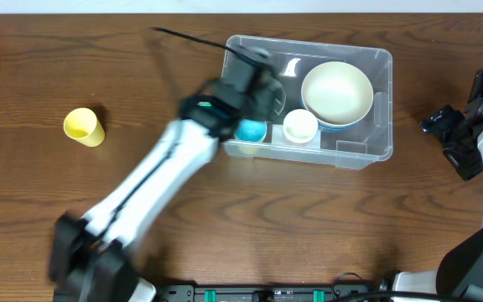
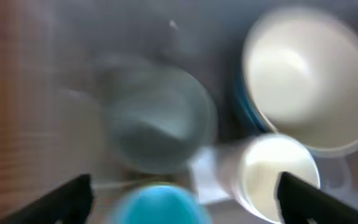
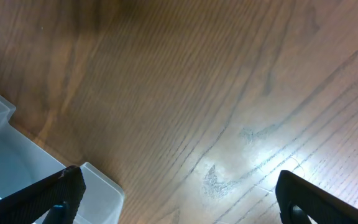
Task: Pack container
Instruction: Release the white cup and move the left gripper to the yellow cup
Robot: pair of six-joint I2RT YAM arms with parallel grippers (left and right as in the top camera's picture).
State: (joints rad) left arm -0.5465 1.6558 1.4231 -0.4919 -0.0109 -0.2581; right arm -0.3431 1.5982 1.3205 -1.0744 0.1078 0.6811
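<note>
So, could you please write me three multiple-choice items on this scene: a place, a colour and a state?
1. Where is the yellow cup? A. In the container. B. On the table, left of the container. C. Between the right fingers.
2. What colour is the inside of the large bowl in the container? A. Cream-white. B. Red. C. Black.
3. How do the right fingers stand? A. Shut on a cup. B. Open, holding nothing. C. Shut on the container's rim.
Answers: 1 B, it sits on bare wood; 2 A, the overhead view shows it pale; 3 B, the right wrist view shows them wide apart.
</note>
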